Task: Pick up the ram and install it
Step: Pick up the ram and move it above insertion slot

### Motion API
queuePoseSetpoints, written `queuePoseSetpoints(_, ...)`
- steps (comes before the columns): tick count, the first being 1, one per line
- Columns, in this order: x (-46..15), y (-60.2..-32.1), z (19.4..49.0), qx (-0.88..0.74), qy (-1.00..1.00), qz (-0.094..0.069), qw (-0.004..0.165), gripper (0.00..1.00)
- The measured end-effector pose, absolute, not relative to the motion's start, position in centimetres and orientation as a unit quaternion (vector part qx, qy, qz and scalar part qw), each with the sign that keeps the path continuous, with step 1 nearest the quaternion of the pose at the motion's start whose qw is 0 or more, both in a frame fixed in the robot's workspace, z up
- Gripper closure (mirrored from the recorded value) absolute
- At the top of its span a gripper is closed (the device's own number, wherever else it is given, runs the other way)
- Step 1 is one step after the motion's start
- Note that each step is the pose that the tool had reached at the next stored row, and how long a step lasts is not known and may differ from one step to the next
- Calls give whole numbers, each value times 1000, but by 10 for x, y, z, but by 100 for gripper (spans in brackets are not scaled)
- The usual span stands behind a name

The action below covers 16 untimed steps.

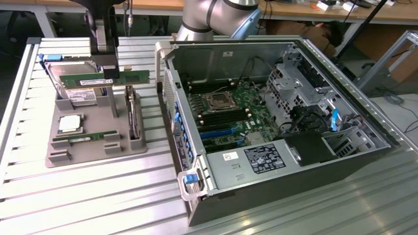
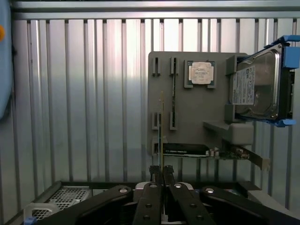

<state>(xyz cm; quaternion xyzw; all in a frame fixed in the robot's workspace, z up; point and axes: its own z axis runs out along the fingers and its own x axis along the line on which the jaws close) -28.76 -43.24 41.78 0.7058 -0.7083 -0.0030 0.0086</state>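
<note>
End effector (image 1: pixel 109 73) clenched on the long thin green circuit-board ram stick (image 1: pixel 78 81), pinched mid-length so it sits level, contact edge down, likely for slotting. Ram hangs above the grey moulded parts holder (image 1: pixel 91 149) on the slatted aluminium surface (image 1: pixel 85 196), near the open computer tower case with silver interior (image 1: pixel 222 56). Wrist view: ram edge-on between the fingers (image 2: pixel 154 173). Not yet installed.

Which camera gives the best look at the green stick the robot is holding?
The exterior view: the ram shows its broad face there, green board and white label, gripped by the hand above the grey tray. The wrist view sees it edge-on, a thin strip.
</note>
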Motion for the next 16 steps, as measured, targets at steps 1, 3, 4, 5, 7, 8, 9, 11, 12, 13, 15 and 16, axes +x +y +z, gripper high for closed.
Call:
queuePoseSetpoints(1, -286, -432, 418, 706, -708, -3, 9, 88)
queuePoseSetpoints(3, -281, -432, 418, 706, -708, -3, 9, 88)
queuePoseSetpoints(4, -280, -432, 418, 706, -708, -3, 9, 88)
queuePoseSetpoints(5, -279, -432, 418, 706, -708, -3, 9, 88)
queuePoseSetpoints(7, -276, -432, 418, 706, -708, -3, 9, 88)
queuePoseSetpoints(8, -274, -432, 418, 706, -708, -3, 9, 88)
queuePoseSetpoints(9, -273, -432, 418, 706, -708, -3, 9, 88)
queuePoseSetpoints(11, -269, -432, 418, 706, -708, -3, 9, 88)
queuePoseSetpoints(12, -268, -432, 418, 706, -708, -3, 9, 88)
queuePoseSetpoints(13, -267, -432, 418, 706, -708, -3, 9, 88)
queuePoseSetpoints(15, -265, -432, 418, 706, -708, -3, 9, 88)
queuePoseSetpoints(16, -264, -432, 418, 706, -708, -3, 9, 88)
